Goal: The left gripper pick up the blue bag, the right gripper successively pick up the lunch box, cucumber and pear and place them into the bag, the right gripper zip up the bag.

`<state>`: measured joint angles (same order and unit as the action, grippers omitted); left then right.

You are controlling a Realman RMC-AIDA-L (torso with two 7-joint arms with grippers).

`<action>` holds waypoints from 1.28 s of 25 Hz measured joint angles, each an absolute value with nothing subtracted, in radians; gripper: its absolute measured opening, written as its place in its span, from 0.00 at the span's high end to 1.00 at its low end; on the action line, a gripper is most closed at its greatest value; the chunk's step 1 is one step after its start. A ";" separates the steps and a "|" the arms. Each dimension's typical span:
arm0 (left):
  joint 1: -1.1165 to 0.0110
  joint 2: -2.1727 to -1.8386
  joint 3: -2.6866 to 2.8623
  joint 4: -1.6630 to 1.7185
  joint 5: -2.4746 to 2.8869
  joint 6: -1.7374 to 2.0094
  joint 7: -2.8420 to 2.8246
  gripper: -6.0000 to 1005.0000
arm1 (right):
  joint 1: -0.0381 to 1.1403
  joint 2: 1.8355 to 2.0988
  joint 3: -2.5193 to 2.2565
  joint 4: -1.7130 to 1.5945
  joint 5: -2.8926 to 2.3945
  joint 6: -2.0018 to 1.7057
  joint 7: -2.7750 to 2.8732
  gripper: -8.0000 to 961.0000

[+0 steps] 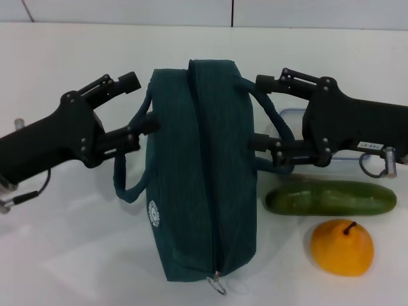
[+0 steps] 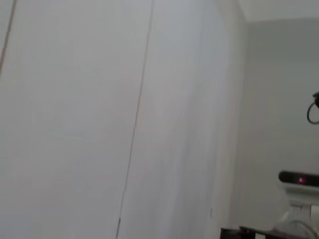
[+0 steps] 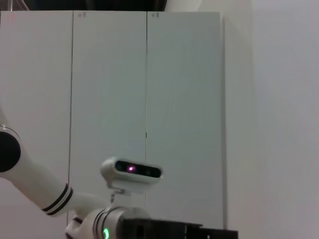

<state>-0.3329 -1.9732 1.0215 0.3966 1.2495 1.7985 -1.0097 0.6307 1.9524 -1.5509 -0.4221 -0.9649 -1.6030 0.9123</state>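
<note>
The blue bag (image 1: 201,172) lies zipped on the white surface (image 1: 64,242). The left tool (image 1: 139,103) and right tool (image 1: 259,111) flank it, both spread open around its handles. The cucumber (image 1: 330,197) and pear (image 1: 342,247) lie beside its right edge.

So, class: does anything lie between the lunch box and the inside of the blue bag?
Yes. The blue bag has its zipper closed along the top, and the right gripper covers much of the lunch box beside it.
</note>
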 joint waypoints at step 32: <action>-0.323 -2.003 1.022 0.662 1.534 1.546 -1.693 0.15 | 0.560 1.941 -1.525 -0.506 -0.965 -1.598 0.936 0.11</action>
